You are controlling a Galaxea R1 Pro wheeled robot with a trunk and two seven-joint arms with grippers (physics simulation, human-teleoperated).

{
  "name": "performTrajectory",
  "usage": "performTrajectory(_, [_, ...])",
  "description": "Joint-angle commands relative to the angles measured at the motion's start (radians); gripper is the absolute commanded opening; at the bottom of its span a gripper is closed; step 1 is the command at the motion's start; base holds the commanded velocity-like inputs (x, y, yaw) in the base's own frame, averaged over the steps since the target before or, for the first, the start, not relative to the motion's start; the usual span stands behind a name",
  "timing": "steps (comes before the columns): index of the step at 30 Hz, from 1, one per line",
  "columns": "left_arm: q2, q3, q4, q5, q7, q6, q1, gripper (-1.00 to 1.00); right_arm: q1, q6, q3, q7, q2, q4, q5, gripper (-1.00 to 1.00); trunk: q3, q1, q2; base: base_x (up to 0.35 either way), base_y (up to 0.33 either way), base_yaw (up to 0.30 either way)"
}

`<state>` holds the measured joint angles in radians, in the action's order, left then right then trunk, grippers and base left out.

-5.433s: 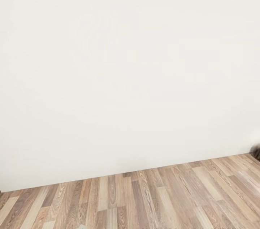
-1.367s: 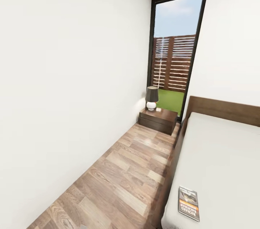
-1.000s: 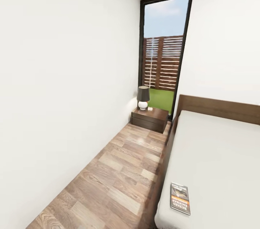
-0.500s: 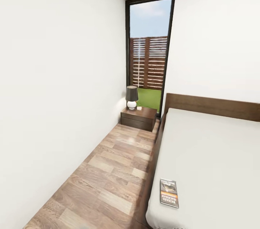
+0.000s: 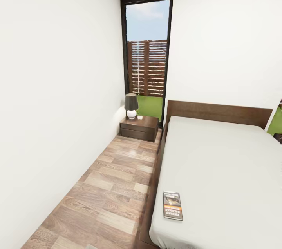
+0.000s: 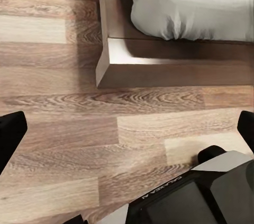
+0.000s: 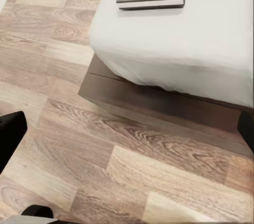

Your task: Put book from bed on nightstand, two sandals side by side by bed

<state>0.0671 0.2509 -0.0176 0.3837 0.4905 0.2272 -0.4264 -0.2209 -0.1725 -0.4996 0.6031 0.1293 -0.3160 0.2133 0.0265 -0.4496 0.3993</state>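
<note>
We are in a narrow bedroom with white walls and a wood-plank floor [image 5: 113, 186]. From the head view, the bed [image 5: 219, 170] runs along one side, a pale grey mattress on a dark brown frame with a brown headboard [image 5: 219, 112] against the far wall. The book [image 5: 172, 205] lies flat on the mattress near its close corner, just in from the edge beside the floor strip. Beyond it, at the head of the bed, the nightstand [image 5: 139, 128] stands in the corner beside a tall dark-framed window [image 5: 147, 57]. A lamp [image 5: 131, 106] with a dark shade and a round white base sits on the nightstand, with a small white object next to it that is too small for us to make out.

In the right wrist view, our right gripper [image 7: 127, 131] has its dark fingertips [image 7: 10, 128] at opposite edges of the picture, so the jaws stand wide apart and hold nothing. Ahead of the jaws is bare floor, then the bed's corner, and farther ahead the book rests on the mattress, well apart from the fingers.

In the left wrist view, our left gripper [image 6: 127, 134] is likewise spread wide and holds nothing, with its fingertips [image 6: 10, 131] at the picture's edges. Bare floor lies between the jaws, and a corner of the bed frame and mattress lies beyond them.
</note>
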Motion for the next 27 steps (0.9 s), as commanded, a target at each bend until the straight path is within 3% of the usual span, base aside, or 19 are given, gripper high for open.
performTrajectory(1, [0.000,0.008,0.000,0.011,0.002,0.004,0.000,1.00,-0.001,-0.005,-0.008,0.004,0.000,0.001,0.011,1.00,0.000,0.000,0.001,0.000,0.000,-0.218])
performTrajectory(27, [0.000,0.008,-0.001,0.011,0.003,0.004,0.000,1.00,-0.001,-0.005,-0.008,0.004,0.000,0.001,0.011,1.00,0.000,0.000,0.001,0.000,0.000,-0.218])
